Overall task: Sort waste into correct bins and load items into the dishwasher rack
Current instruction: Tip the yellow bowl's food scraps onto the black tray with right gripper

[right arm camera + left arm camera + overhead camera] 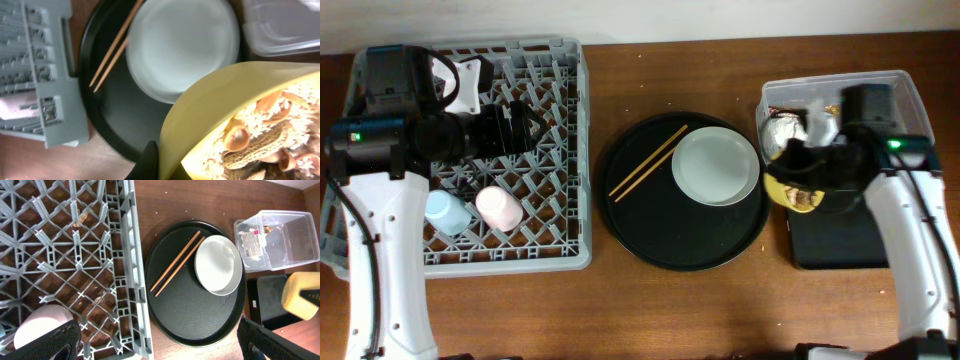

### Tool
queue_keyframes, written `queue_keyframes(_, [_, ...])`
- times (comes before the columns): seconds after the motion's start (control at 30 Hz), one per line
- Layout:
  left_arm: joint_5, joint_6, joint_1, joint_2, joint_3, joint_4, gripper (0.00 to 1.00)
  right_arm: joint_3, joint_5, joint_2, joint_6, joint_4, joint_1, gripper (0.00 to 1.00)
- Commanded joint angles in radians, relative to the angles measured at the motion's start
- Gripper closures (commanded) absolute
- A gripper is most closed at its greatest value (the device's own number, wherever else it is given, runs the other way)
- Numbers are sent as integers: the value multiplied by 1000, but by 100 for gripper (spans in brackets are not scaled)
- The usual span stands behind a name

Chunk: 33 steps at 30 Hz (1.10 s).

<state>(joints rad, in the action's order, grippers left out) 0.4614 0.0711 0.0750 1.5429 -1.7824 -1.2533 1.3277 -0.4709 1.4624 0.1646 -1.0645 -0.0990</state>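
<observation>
- Nearest, in the front of the rack (576, 150), the pink cup (500, 208) and blue cup (446, 212) sit side by side. That part of the loading looks done.
- Across the bench (620, 310), the black bin (840, 245) lies at the near right. What shows of it past the arm looks bare, so I judge no scraps have been tipped there yet.
- At the bin's far edge, the right pincer (808, 163) is clamped on the rim of the bowl (790, 190). The bowl is held tilted in the air and is full of scraps (265, 140), shells and crumbs. Emptying it seems to be the step in hand, and the bowl must then go to the rack.
- In the middle, the round tray (680, 235) carries the plate (715, 167) and, just beside it, the chopsticks (648, 163). Both are waiting to be loaded.
- Further back, the left pincer (159, 342) hangs over the rack, its fingers spread wide and holding nothing.
- Farthest, the tub (905, 85) holds crumpled waste (786, 130), likely the napkin and wrapper, though I cannot tell them apart. If so, that sorting is done.
- Left, by my count: the scraps, bowl, plate and chopsticks.
</observation>
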Motion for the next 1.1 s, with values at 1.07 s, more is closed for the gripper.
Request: queue_keyframes(1.07, [13,-16,0,-5,-11,2,1,-537,-1041,-17,-71,631,-599,96])
